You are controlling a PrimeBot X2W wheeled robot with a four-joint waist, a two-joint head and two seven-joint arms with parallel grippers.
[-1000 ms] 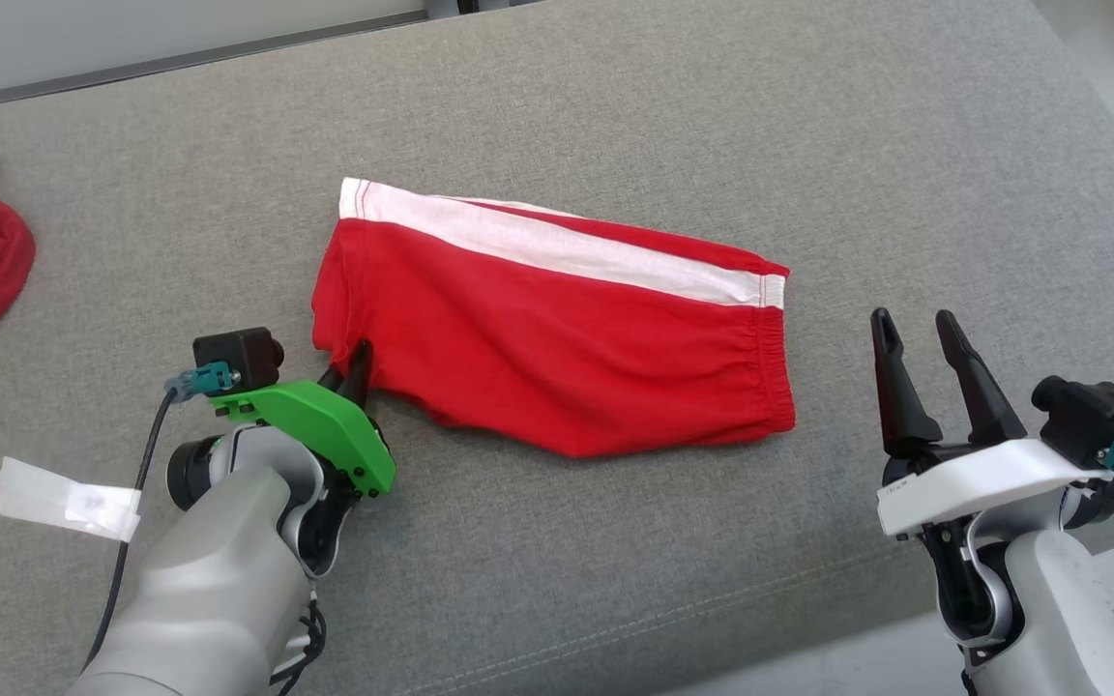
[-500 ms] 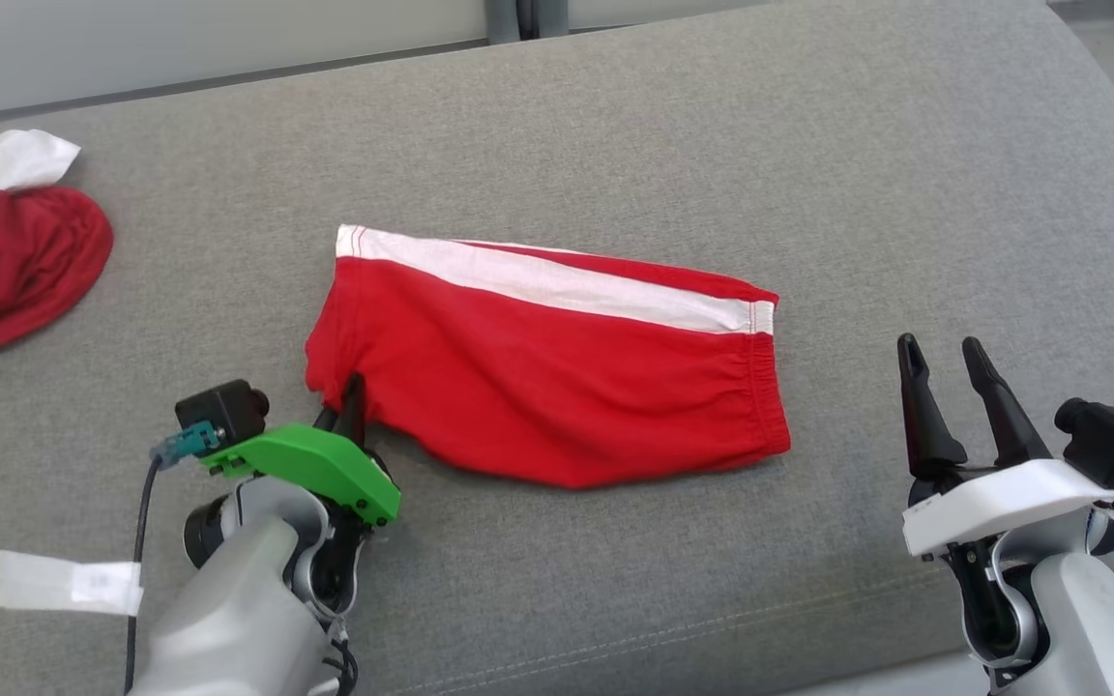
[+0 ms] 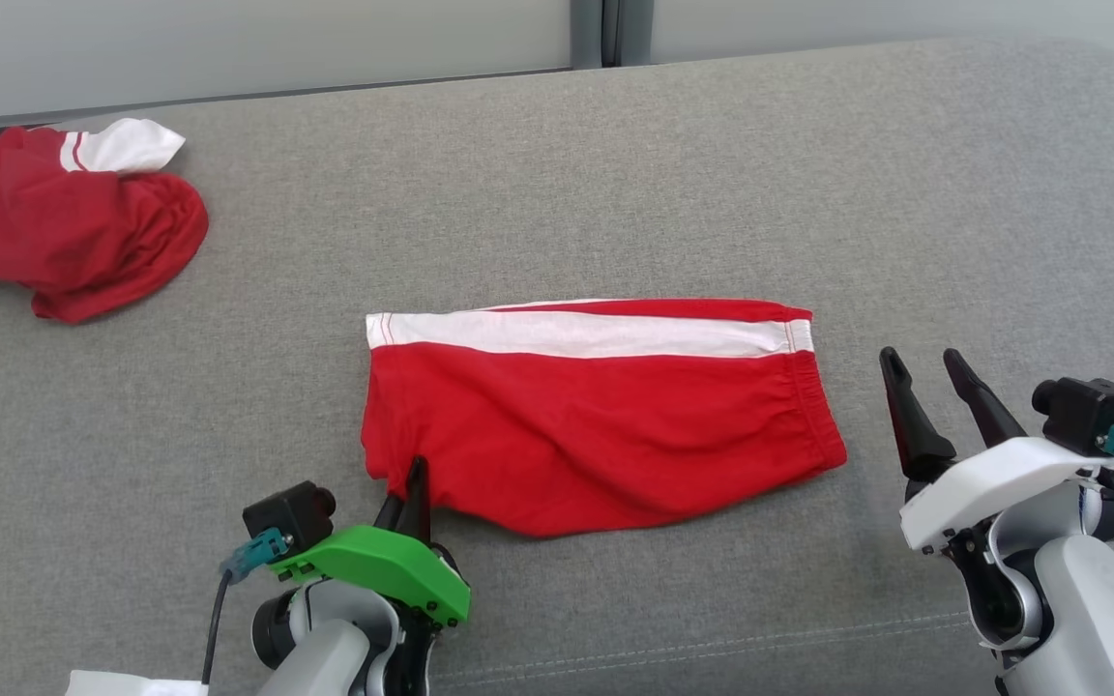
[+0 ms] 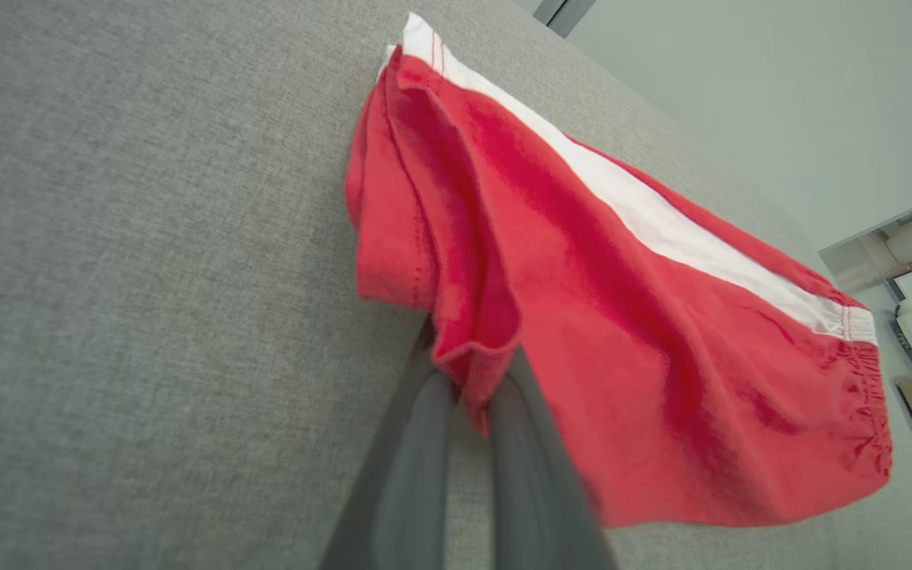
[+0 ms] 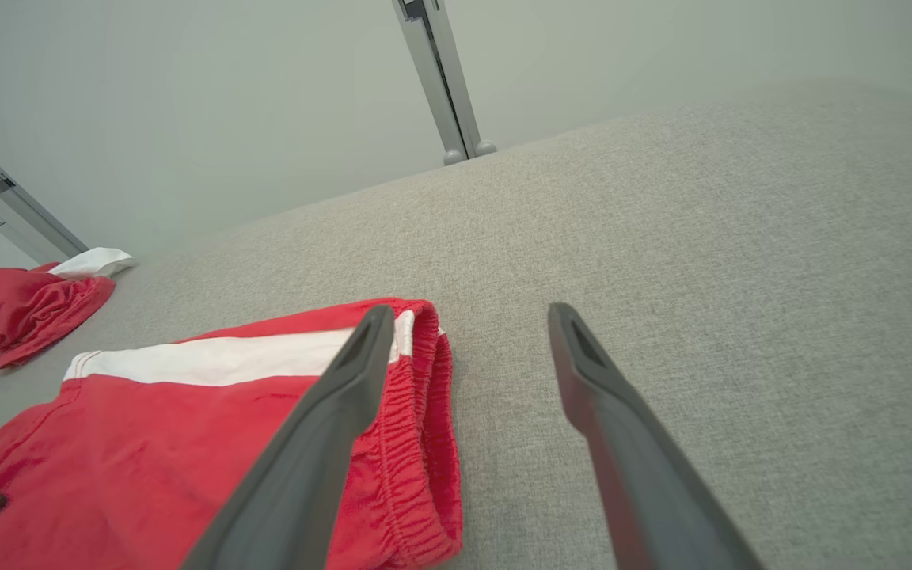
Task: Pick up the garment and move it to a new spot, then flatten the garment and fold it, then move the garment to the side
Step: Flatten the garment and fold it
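Observation:
The garment (image 3: pixel 596 416) is a pair of red shorts with a white side stripe, folded flat on the grey cushion. Its elastic waistband lies at the right end (image 5: pixel 416 443). My left gripper (image 3: pixel 414 474) is shut on the garment's lower left corner; in the left wrist view the red cloth (image 4: pixel 622 317) is pinched between the two fingers (image 4: pixel 416 451). My right gripper (image 3: pixel 924 372) stands open just right of the waistband, apart from the cloth, with nothing between its fingers (image 5: pixel 329 427).
A second crumpled red and white garment (image 3: pixel 64 227) lies at the far left of the cushion (image 3: pixel 808 174), also visible as a red heap (image 5: pixel 20 309) in the right wrist view. A pale wall runs behind the cushion. A white tape label (image 3: pixel 131 684) sits at the bottom left.
The head camera has tilted and turned, so the whole scene slid down and right. The garment now lies squarer to the view, dragged by my left gripper. The right gripper stayed open.

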